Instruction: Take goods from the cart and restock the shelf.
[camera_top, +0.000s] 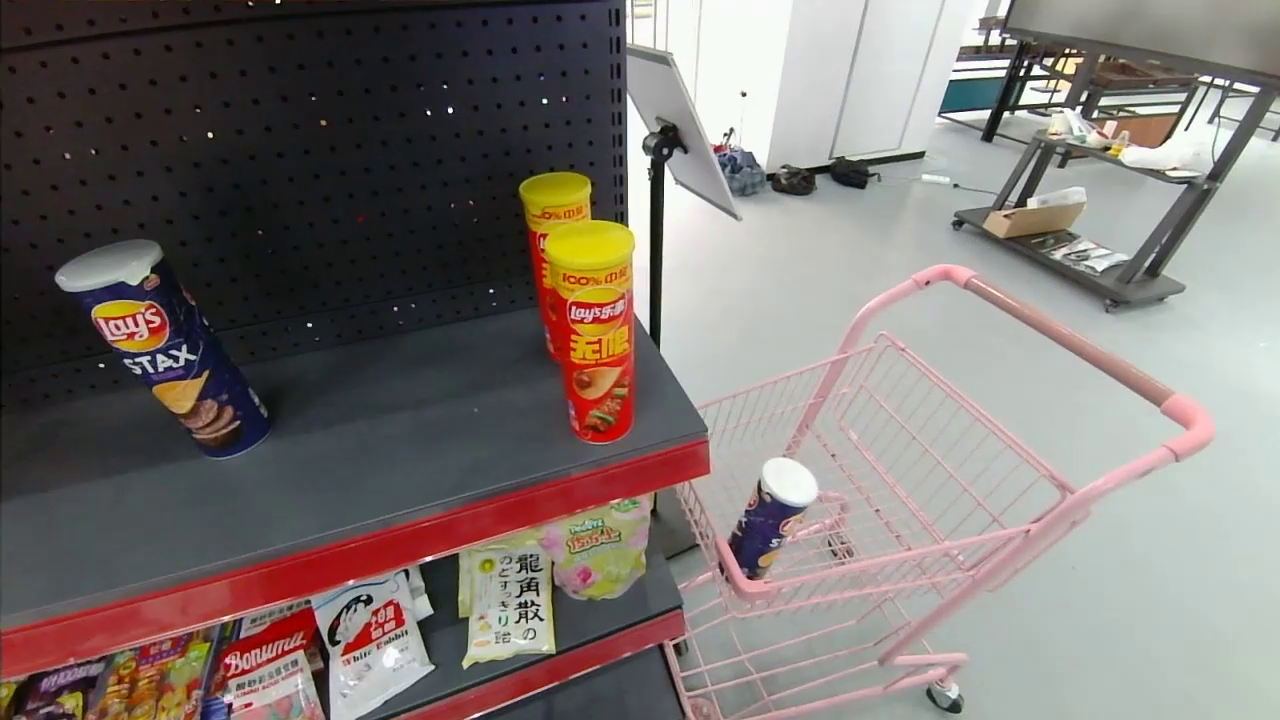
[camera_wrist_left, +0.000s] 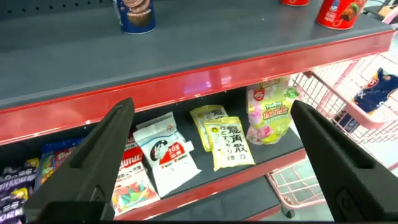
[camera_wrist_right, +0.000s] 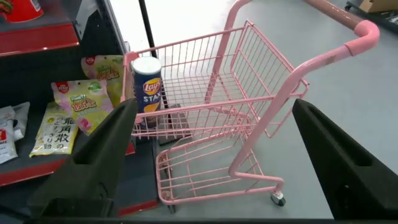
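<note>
Shelf (camera_top: 380, 470) top board is part stocked. A blue can (camera_top: 165, 350) stands toward its left, and two red cans (camera_top: 598, 330) stand one behind the other at the right end, with a bare stretch between. Pink cart (camera_top: 1060, 335) is just beside the shelf's right end. One cart can (camera_top: 770, 515) stands in the basket corner nearest the shelf. Judgement: mostly done, with that one can to move and nothing picked up yet. Left gripper (camera_wrist_left: 211, 104) is in front of the shelf's red edge, jaws spread, empty. Right gripper (camera_wrist_right: 214, 104) is in front of the cart, jaws spread, empty, apart from the cart can. Hidden: the rear red can is mostly covered by the front one. The snack bags (camera_top: 500, 600) on the lower shelf are cut off at the edge. The cart's lower tray is only partly visible.
</note>
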